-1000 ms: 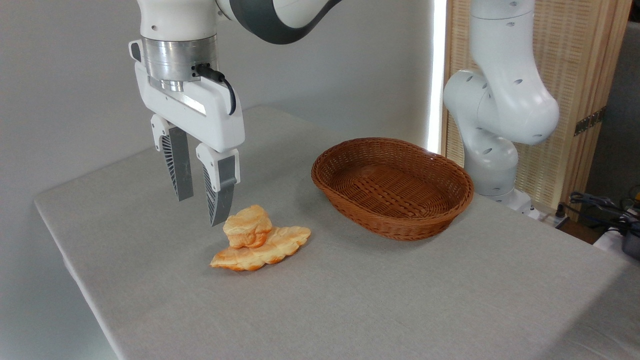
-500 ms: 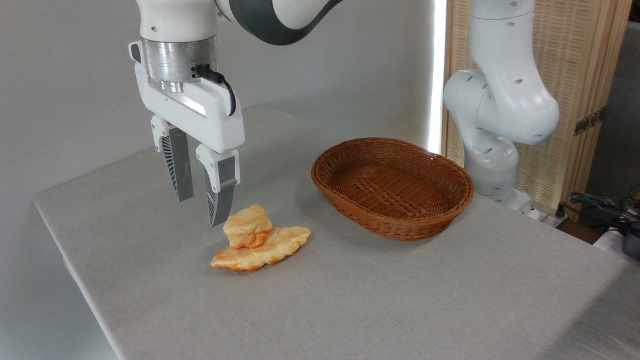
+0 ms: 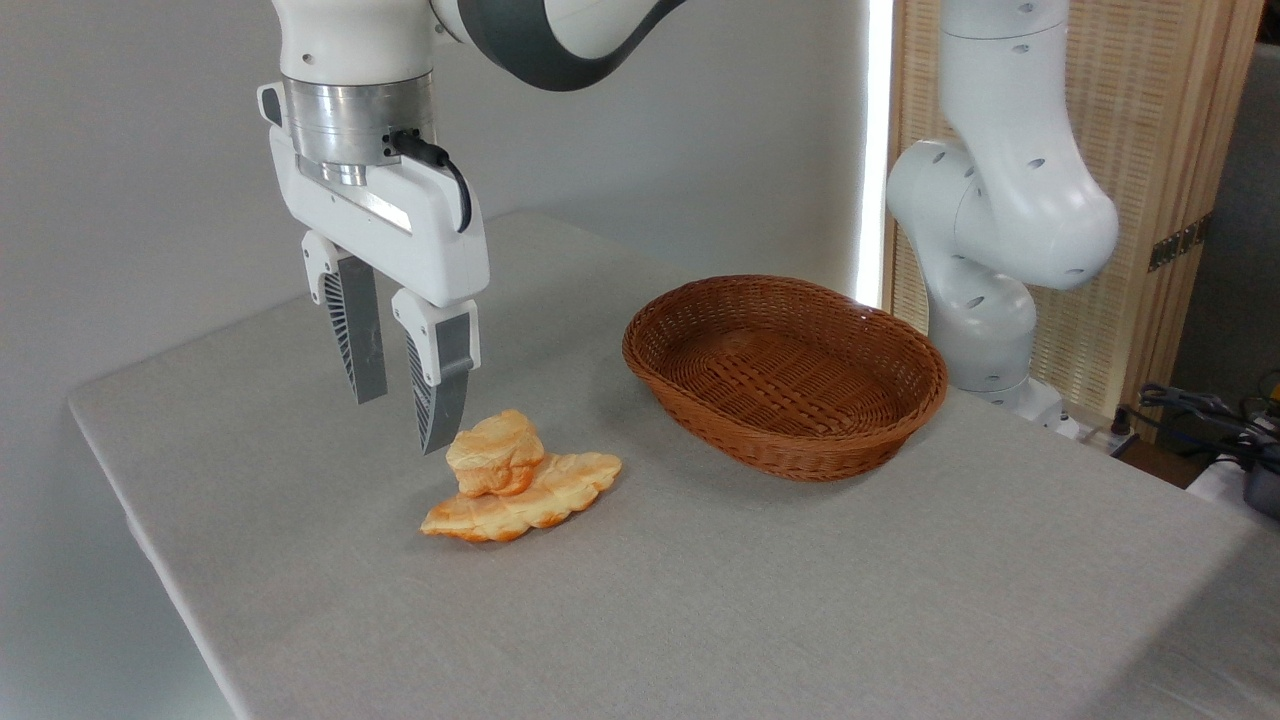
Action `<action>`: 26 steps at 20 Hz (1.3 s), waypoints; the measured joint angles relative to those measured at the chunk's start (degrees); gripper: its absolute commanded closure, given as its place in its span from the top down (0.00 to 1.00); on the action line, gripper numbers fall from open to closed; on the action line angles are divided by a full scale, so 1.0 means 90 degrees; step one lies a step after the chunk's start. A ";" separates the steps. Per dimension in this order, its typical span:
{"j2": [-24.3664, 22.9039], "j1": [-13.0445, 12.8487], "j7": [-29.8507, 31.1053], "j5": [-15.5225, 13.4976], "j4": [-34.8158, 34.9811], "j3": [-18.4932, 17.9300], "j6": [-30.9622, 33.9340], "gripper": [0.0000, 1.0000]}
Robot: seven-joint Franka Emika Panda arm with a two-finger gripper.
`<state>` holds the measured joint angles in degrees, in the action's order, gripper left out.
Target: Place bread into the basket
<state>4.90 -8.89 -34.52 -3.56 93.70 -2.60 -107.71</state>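
The bread (image 3: 494,452), a small chunky golden-orange roll with a ridged crust, rests on top of a longer flat leaf-shaped bread piece (image 3: 530,503) on the grey table. My gripper (image 3: 395,425) hangs just left of the roll and well above it, fingers pointing down and fully open, holding nothing. The nearer fingertip (image 3: 430,440) is well above the roll's height, without touching it. To the right stands the oval brown wicker basket (image 3: 785,440), with nothing inside.
The arm's white base (image 3: 985,250) rises behind the basket at the right, in front of a wooden slatted screen (image 3: 1150,200). Cables (image 3: 1200,410) lie at the far right. The table's left edge (image 3: 150,540) runs diagonally toward the front.
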 measured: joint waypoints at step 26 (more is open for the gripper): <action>0.0002 -0.0089 -0.0077 0.0000 -0.0016 0.0290 -0.0003 1.00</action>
<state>4.92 -9.69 -35.21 -3.56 93.55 0.01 -107.74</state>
